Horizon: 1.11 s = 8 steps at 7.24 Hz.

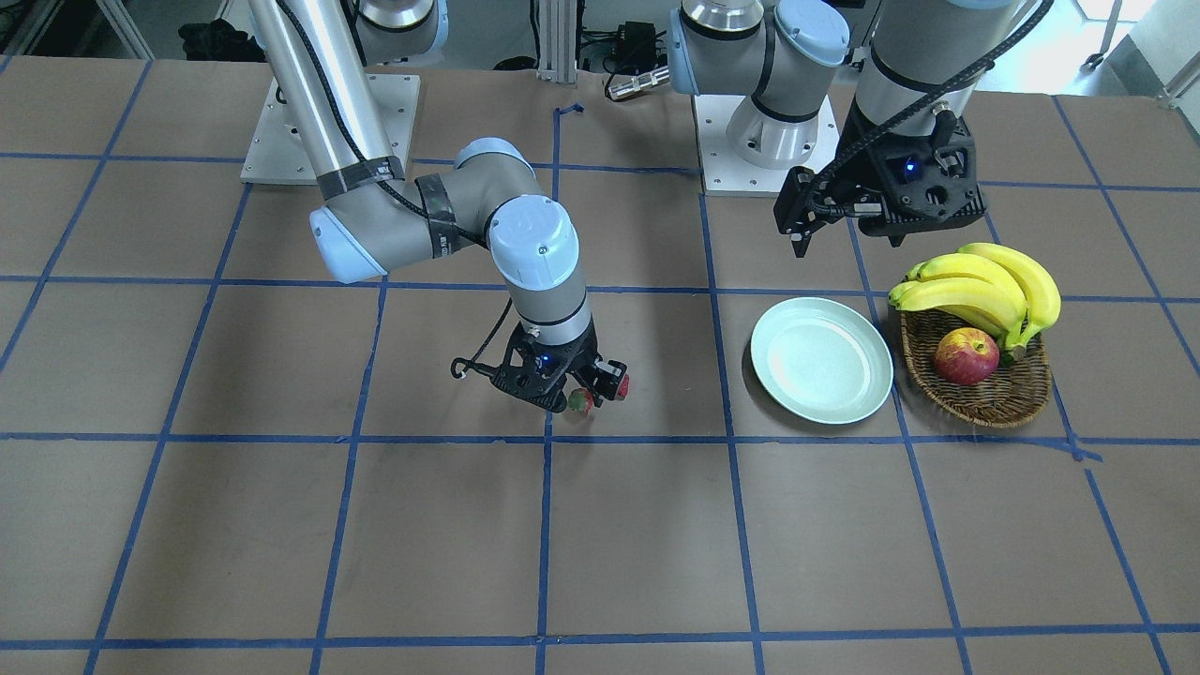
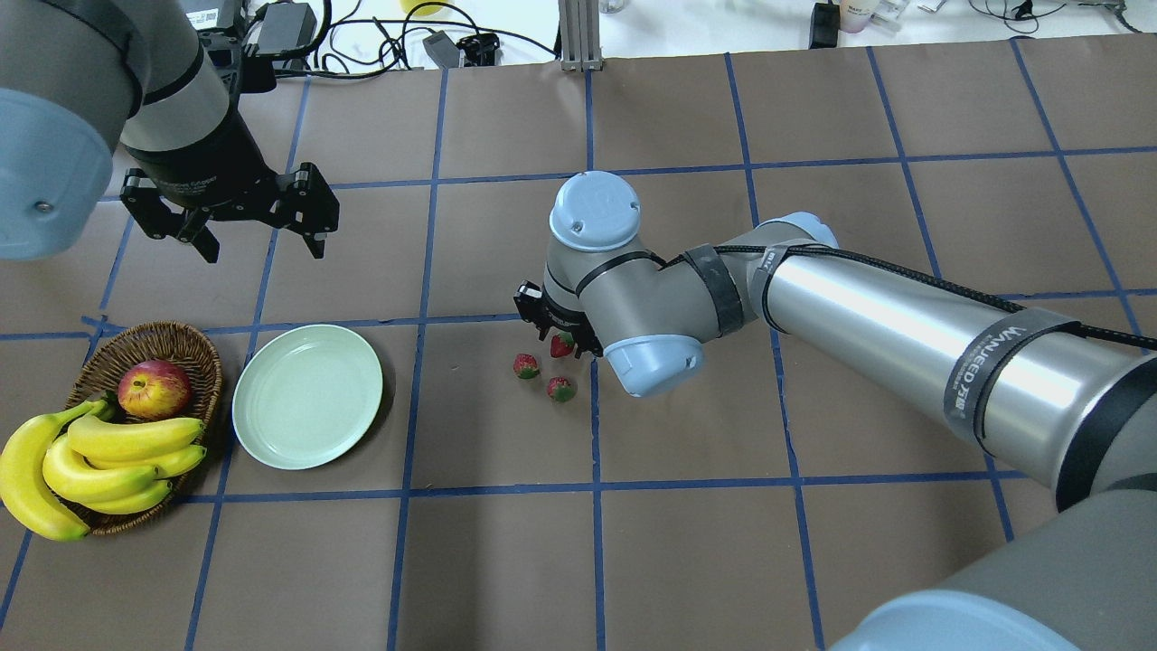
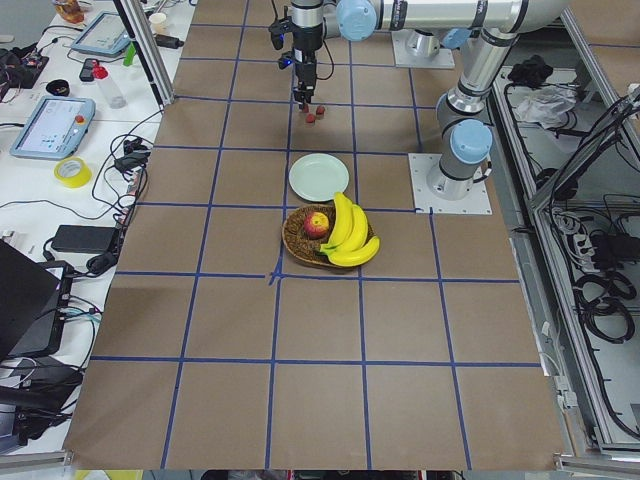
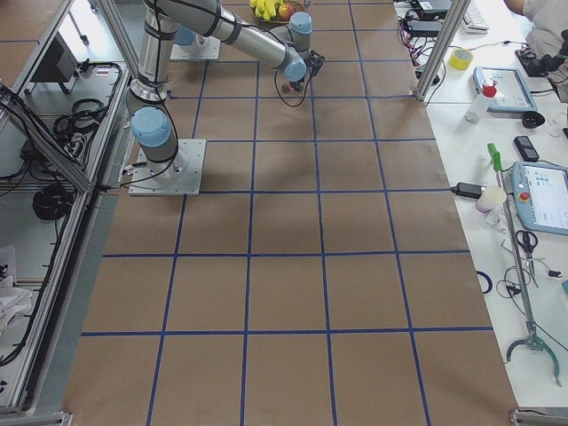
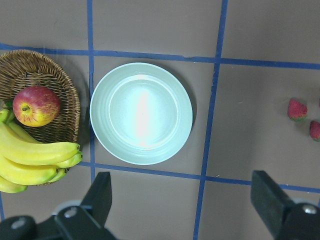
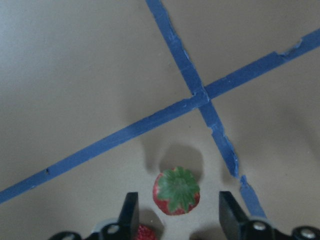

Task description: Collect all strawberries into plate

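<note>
- The right jaws point down at the tabletop (image 2: 687, 542), low over it. They are parted, wider than 1 berry, and hold nothing.
- In the right wrist view their 2 fingers (image 6: 131, 215) stand on either side of 1 strawberry (image 6: 176, 191). It lies on the tabletop with its green cap facing up. A gap shows on each side of it, so neither finger touches it.
- A second strawberry (image 6: 145, 232) shows just beside 1 of those fingers, mostly cut off by the picture's edge.
- From overhead, all 3 strawberries sit close together: 1 (image 2: 562, 344) between the right jaws and 2 more (image 2: 526, 365) (image 2: 560, 389) just beside them on the robot's side. None of the 3 touch each other.
- The plate (image 2: 307, 396) is well apart from the right jaws, off toward the left arm's half of the tabletop. No strawberry lies on it.
- The left jaws hang in the air above the tabletop, spread wide and holding nothing. Their fingers (image 5: 101, 192) frame the bottom of the left wrist view.
- The plate lies below the left jaws, a little to 1 side of the middle of their gap.
- A basket (image 2: 181, 336) sits just beside the plate, on the side away from the right jaws. It holds an apple (image 2: 154, 387) and a bunch of bananas (image 2: 99, 452) that hangs over its rim.
</note>
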Tool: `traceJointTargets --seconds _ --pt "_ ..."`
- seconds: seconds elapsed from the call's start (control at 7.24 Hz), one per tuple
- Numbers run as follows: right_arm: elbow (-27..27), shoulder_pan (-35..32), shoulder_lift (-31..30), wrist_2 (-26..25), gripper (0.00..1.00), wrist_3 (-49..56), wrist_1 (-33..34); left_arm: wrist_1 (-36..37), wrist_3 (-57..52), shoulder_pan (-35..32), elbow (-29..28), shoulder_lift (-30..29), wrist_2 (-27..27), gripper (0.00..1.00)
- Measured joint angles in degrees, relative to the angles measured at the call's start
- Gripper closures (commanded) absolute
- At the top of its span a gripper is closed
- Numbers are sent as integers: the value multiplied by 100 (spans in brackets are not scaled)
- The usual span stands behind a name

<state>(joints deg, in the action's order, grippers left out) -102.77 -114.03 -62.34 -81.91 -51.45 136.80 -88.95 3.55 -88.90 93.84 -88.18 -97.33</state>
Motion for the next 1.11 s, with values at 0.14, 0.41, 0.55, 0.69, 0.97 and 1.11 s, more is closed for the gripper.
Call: traceJointTargets --seconds 0.14,0.41,0.55,0.69,0.97,1.11 --pt "28 5 -63 -2 0 36 -34 1 -7 3 1 0 -3 0" --pt "61 209 -398 -53 0 643 -535 3 -25 4 -3 0 -3 0" --pt "70 607 -683 -108 0 1286 -979 5 -33 4 -5 2 -1 0" --pt "87 1179 -1011 -167 0 2076 -1511 3 -39 5 -5 3 -3 0" --pt "399 2193 -1644 -402 0 3755 -2662 7 -54 6 -3 -4 -5 0" --pt "954 2432 -1840 -531 0 4215 -3449 15 -60 10 2 -12 -3 0"
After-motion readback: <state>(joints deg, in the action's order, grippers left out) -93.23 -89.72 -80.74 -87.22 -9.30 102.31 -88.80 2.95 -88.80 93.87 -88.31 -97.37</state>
